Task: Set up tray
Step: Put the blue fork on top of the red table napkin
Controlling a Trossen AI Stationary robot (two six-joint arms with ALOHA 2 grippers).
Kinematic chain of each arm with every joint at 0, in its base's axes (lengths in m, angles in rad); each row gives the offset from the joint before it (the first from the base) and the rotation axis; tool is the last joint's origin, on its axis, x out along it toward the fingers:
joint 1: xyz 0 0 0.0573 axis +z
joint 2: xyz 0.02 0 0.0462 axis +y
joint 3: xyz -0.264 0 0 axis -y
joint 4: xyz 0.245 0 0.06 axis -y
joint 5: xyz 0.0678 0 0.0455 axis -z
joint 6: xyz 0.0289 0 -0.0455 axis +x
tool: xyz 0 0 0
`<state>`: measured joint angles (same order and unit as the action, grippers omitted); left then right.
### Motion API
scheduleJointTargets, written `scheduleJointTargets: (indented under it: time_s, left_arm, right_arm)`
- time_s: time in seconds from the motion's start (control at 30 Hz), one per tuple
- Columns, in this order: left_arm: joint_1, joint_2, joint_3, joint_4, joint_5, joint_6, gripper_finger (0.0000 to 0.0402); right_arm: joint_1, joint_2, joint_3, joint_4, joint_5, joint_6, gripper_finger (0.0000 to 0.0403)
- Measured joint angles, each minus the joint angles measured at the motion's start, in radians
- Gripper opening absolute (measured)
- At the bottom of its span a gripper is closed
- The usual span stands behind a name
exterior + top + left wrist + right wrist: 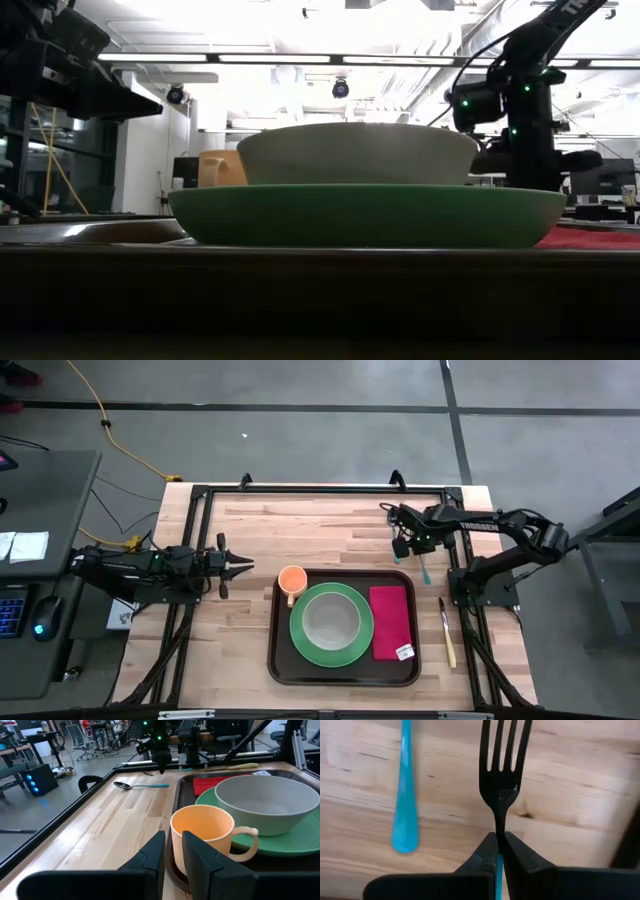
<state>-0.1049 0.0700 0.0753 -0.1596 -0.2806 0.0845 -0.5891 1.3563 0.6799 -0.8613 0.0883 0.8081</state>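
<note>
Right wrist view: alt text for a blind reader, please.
The right gripper is shut on a black fork, tines pointing away from the camera, above a pale wooden table. A blue spoon handle lies on the wood beside it.

Your low view is blown out by ceiling strip lights (300, 58), leaving the bowl (357, 153) and plate (368, 215) backlit. Overhead light is even on the table (250, 530). The fork (503, 765) looks crisp and sharp.

Bare tabletop (300, 530) behind crowded tray (282, 660)
</note>
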Motion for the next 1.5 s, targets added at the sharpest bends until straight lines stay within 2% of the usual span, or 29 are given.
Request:
scheduleJointTargets:
  time_s: [0.27,0.63,1.5]
  left_arm:
    - [0.0,0.0,0.0,0.0,0.0,0.0,0.0097]
    - [0.0,0.0,0.0,0.0,0.0,0.0,0.0097]
    - [0.0,0.0,0.0,0.0,0.0,0.0,0.0097]
  right_arm:
    - [0.001,-0.001,0.1,-0.137,0.005,0.002,0.0001]
    - [0.017,-0.002,0.187,-0.227,-0.019,0.039,0.0003]
    - [0.399,-0.003,0.189,-0.22,-0.12,0.452,0.0003]
